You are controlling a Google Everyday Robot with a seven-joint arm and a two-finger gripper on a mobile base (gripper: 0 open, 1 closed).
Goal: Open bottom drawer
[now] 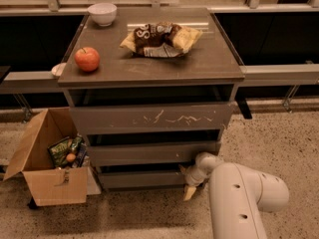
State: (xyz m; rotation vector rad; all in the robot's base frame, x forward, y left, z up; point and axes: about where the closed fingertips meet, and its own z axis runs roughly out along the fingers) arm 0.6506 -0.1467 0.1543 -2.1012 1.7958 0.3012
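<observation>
The bottom drawer (pixel 142 179) is the lowest, slim plain grey-brown front of the cabinet, near the floor. It stands about level with the middle front above it. My gripper (pixel 188 182) sits at the drawer's right end, low by the floor, with a yellowish fingertip (pixel 189 192) pointing down just past the front's right corner. My white arm (pixel 239 198) rises from the lower right and hides the floor there. The drawer's inside is hidden.
The top drawer (pixel 149 117) has white scratch marks; the middle drawer (pixel 149 153) lies below it. On the cabinet top are an apple (pixel 87 59), a white bowl (pixel 102 13) and a chip bag (pixel 159 39). An open cardboard box (pixel 47 166) with snacks stands on the floor at the left.
</observation>
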